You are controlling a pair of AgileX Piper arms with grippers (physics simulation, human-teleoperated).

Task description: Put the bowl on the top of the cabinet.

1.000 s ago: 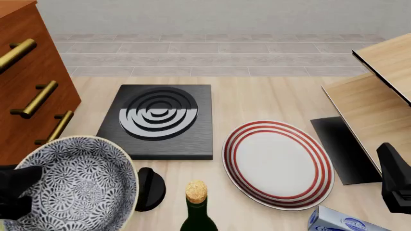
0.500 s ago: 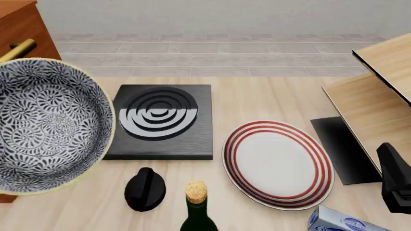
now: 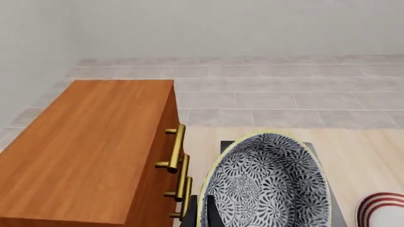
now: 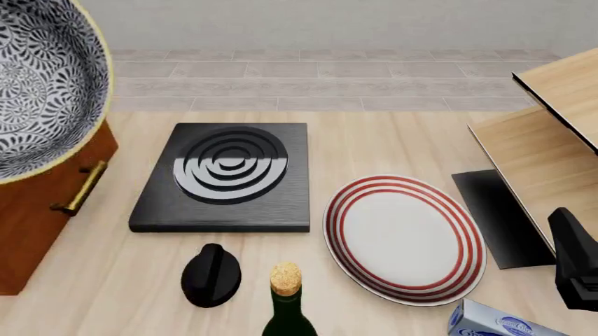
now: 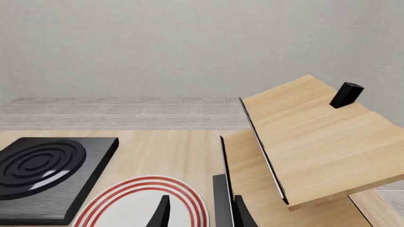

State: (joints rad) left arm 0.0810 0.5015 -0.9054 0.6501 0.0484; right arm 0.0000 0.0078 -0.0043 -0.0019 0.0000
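Observation:
The blue-and-white patterned bowl (image 4: pixel 38 84) hangs high at the front view's upper left, tilted, above the front of the reddish-brown cabinet (image 4: pixel 38 210). In the left wrist view the bowl (image 3: pixel 268 187) is beside the cabinet's drawer face, to the right of its flat top (image 3: pixel 88 146). My left gripper (image 3: pixel 203 216) is shut on the bowl's near rim; in the front view it is hidden. My right gripper (image 5: pixel 202 215) is open and empty, low at the right (image 4: pixel 575 269), by the plate.
A black hotplate (image 4: pixel 229 175) lies mid-table. A white red-ringed plate (image 4: pixel 404 238) lies right of it. A black knob (image 4: pixel 211 274), a corked bottle (image 4: pixel 287 294) and a blue box (image 4: pixel 495 322) stand near the front. A pale shelf unit (image 4: pixel 551 154) stands at the right.
The bowl has risen and moved left, from in front of the drawers to above the cabinet's front. The right arm has not moved.

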